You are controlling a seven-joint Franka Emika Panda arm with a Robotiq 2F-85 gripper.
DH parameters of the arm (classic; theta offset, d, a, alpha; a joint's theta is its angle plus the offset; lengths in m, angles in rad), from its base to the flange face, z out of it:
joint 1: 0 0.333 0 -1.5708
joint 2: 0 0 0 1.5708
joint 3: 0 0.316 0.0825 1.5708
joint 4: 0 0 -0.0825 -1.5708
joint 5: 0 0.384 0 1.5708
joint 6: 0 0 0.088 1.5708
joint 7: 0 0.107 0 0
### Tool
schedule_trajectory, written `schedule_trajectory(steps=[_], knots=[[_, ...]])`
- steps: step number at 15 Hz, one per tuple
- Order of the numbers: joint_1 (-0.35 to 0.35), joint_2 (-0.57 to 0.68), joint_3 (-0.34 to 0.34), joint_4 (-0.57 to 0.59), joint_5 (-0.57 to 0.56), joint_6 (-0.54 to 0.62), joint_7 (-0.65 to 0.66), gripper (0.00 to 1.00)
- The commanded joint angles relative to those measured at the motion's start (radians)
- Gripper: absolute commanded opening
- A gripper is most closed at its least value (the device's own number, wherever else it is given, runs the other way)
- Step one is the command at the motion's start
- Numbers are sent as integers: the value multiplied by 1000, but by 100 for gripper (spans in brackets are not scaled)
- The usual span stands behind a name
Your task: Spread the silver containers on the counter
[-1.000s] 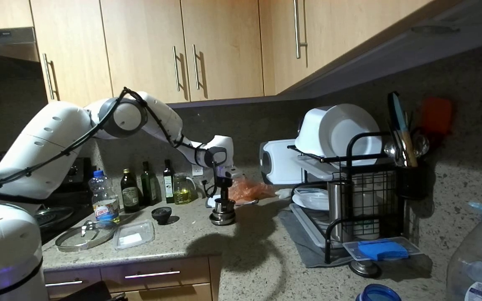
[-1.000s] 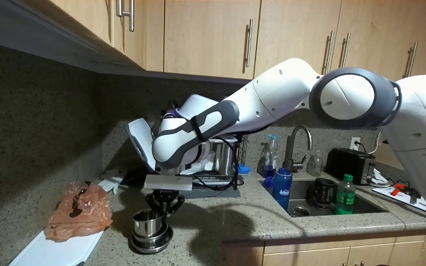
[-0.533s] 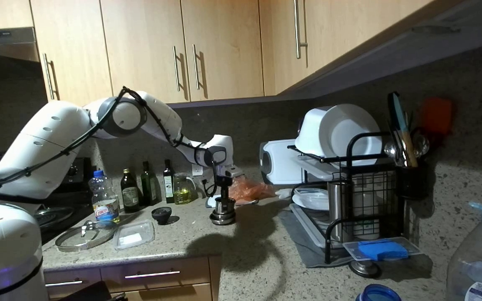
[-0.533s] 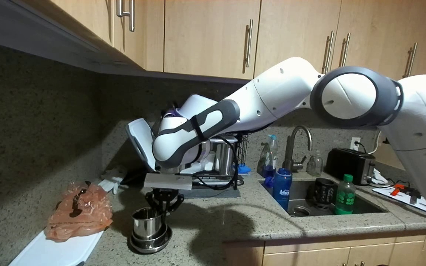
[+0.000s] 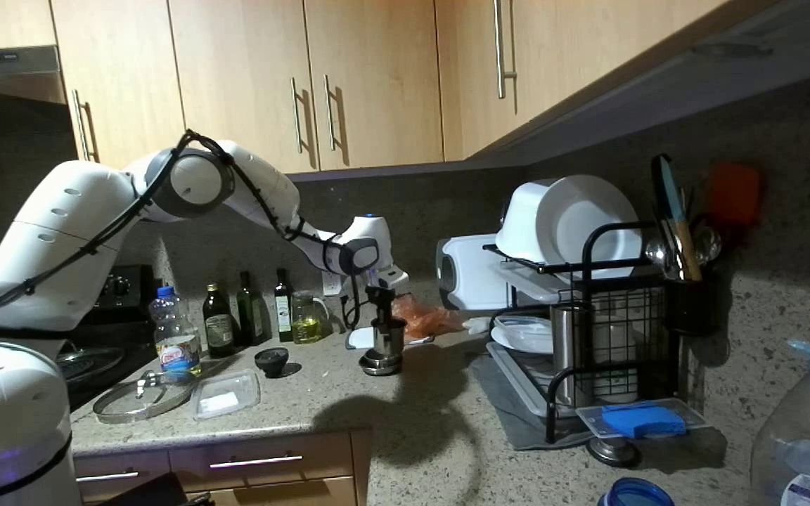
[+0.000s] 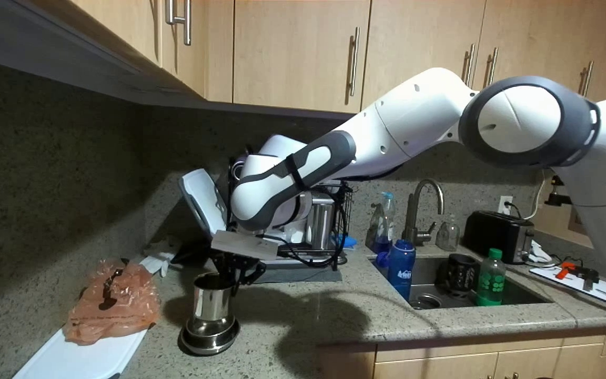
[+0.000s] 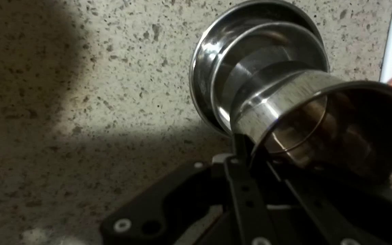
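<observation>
Wrist view is where the inside of the tall steel cup point(image 7: 284, 92) is best shown, with reflections made out on its wall. The near side of the cup is pinched by the gripper point(image 7: 251, 154), whose jaws are clenched on the rim. Just below, a steel bowl point(image 7: 271, 39) is seated inside a wide steel dish point(image 7: 203, 71), and the dish is borne by the speckled stone counter point(image 7: 134, 81); whether the cup's base is touching the bowl cannot be told. In both exterior views the cup is seen from the side, above bowl and dish, its inside mostly hidden. Only in an exterior view is the steel sink point(image 6: 518, 292) shown, with a black mug point(image 6: 462, 272) and a green-capped bottle point(image 6: 491, 279) contained in it. Likewise only in an exterior view, yellow liquid point(image 5: 306, 332) is contained in a glass jug point(image 5: 305, 313) near dark glass bottles point(image 5: 283, 309), a white slip point(image 5: 219, 403) is held by a clear plastic tub point(image 5: 240, 386), and utensils point(image 5: 671, 193) are gathered in a black holder point(image 5: 693, 309) beside the dish rack point(image 5: 551, 416). An orange plastic bag point(image 6: 113, 305) on a white cutting board point(image 6: 84, 355) is just caught at the edge of the wrist view.
</observation>
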Motion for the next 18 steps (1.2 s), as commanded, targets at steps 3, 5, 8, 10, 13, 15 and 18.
schedule_trajectory(steps=[3, 5, 8, 10, 13, 15, 18], knots=[[-14, -125, -13, -150, 4, 109, 65, 4], [-29, -125, -13, -156, 11, 102, 65, 4], [-31, -93, -35, -144, -13, 93, 102, 4], [-28, -90, -63, -163, -27, 122, 172, 3], [-47, -75, -85, -168, -14, 119, 246, 3], [-59, -64, -93, -168, -9, 110, 276, 3], [-80, -37, -99, -153, -4, 94, 312, 3]])
